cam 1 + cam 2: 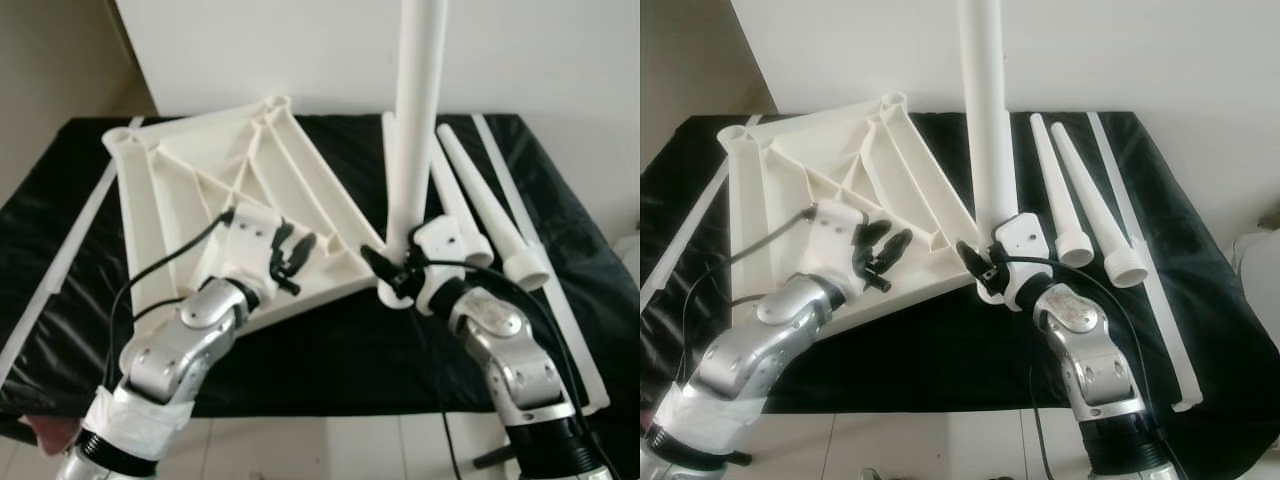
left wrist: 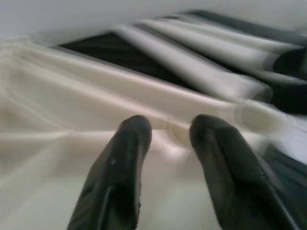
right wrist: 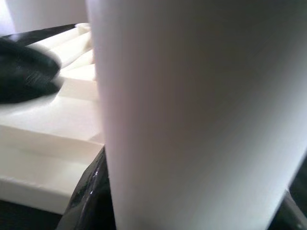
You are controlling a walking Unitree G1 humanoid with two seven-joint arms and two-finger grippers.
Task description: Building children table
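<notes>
Left eye view: my right gripper is clenched on the upright table leg, its foot at the tabletop's near corner socket. Left gripper, released, hovers over the tabletop. 3 spare legs lie on the bench.

Both silver arms reach forward, bent at the elbow. The left gripper hovers with its black fingers parted and nothing between them. The right gripper is clamped, fingers pointing toward the left arm.
</notes>
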